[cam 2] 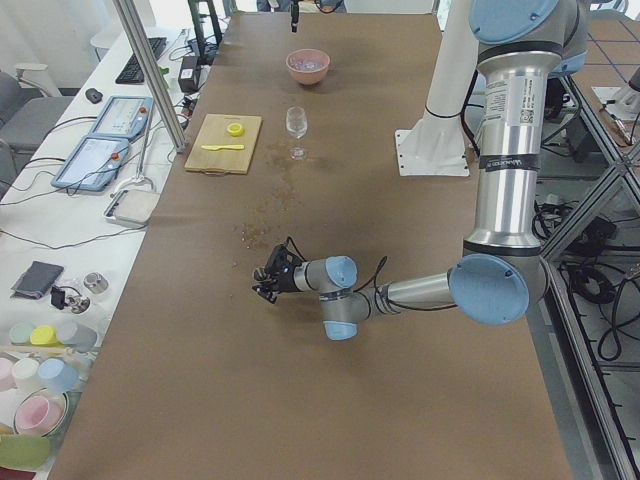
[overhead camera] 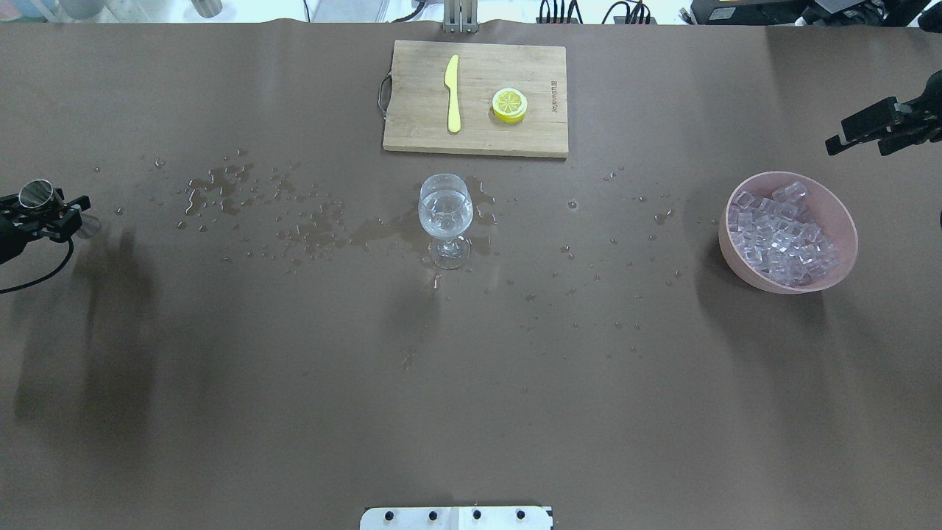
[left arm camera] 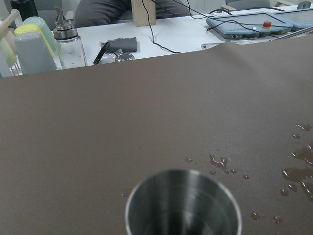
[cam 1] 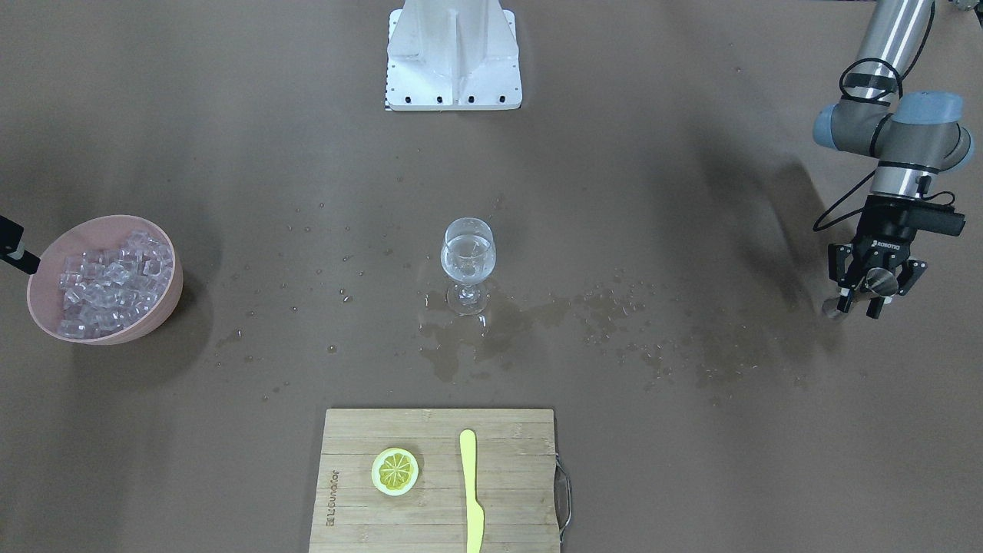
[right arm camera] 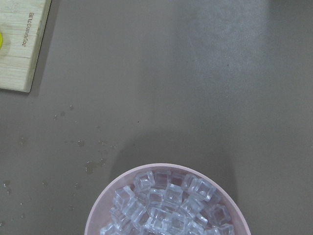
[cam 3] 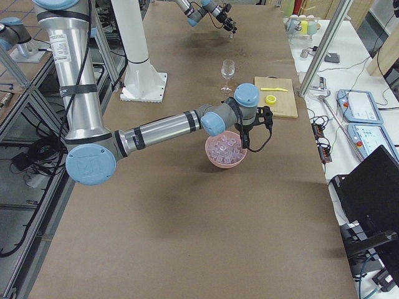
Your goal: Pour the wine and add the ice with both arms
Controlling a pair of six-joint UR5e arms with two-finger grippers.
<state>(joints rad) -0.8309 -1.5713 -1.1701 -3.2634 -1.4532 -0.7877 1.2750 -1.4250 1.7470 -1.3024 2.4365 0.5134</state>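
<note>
A clear wine glass (cam 1: 467, 261) stands upright mid-table with a little clear wine in it; it also shows in the overhead view (overhead camera: 445, 217). A pink bowl (cam 1: 157, 307) holds many small clear ice cubes (overhead camera: 784, 235). My left gripper (cam 1: 860, 298) is far off at its own end of the table, opening around a small steel cup (left arm camera: 183, 203), low over the table; it also shows overhead (overhead camera: 44, 211). My right gripper (overhead camera: 854, 146) hovers above and just beyond the bowl, fingers apart and empty. The right wrist view looks down on the ice (right arm camera: 166, 205); its fingers are out of frame.
A wooden cutting board (overhead camera: 419, 125) at the far edge carries a lemon slice (overhead camera: 509, 104) and a yellow knife (overhead camera: 452, 94). Spilled drops and puddles (overhead camera: 316, 228) spread around the glass and toward my left. The white stand base (cam 1: 453, 57) sits at my side.
</note>
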